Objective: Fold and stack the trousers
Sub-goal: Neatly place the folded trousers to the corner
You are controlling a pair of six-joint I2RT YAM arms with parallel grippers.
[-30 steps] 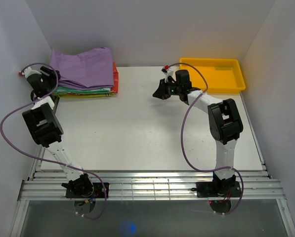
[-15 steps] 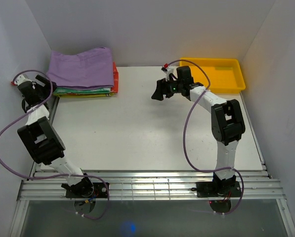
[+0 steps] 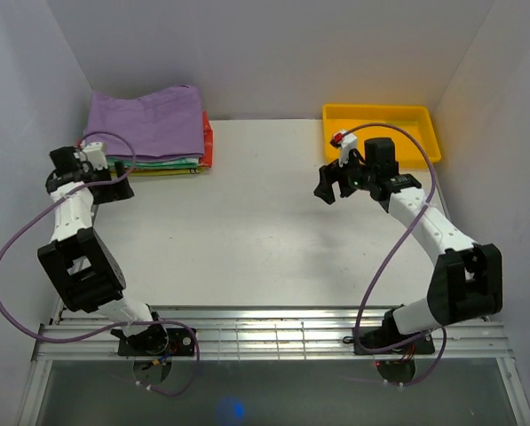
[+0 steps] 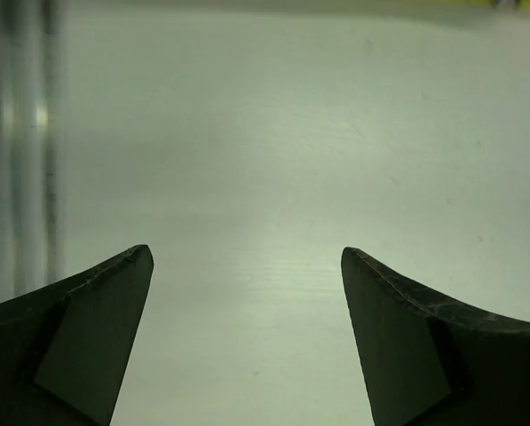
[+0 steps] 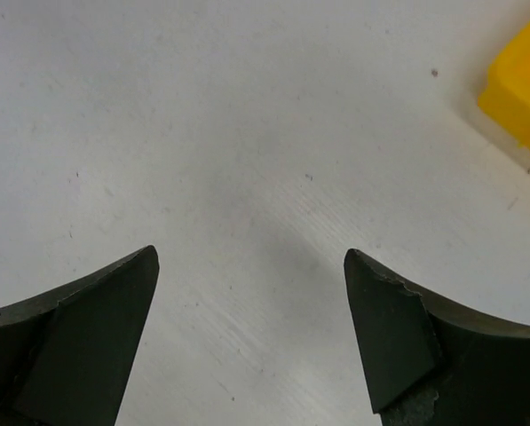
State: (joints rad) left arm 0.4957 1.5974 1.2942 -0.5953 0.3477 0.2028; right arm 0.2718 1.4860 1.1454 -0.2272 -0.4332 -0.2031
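From the overhead camera we saw a white table (image 3: pixel 247 231) enclosed by pale walls, with two robot arms rising from its near edge. The trousers (image 3: pixel 149 120), lilac-purple and folded into a flat rectangle, lay in the far left corner on top of a pile of folded garments (image 3: pixel 154 163). Green-and-white cloth showed at the pile's near edge beneath them, and red cloth (image 3: pixel 208 140) showed along its right side. A yellow tray (image 3: pixel 380 133) sat in the far right corner, well apart from the pile.

The left gripper (image 3: pixel 118 190) hung near the pile's near left corner, pointing toward the middle of the table and apart from the trousers. Through the left wrist camera we saw its two dark fingers (image 4: pixel 87 328) spread wide, with only pale tabletop showing between them. A metal rail (image 4: pixel 25 133) ran down the left side of that view.

The right gripper (image 3: pixel 328 184) hovered over the table just in front of the yellow tray, pointing left. Through the right wrist camera we saw its fingers (image 5: pixel 407 337) also spread wide, again with only white tabletop between them. A corner of the yellow tray (image 5: pixel 524 84) sat at the upper right of that view. Neither gripper held anything, and the trousers rested on the pile untouched by both.
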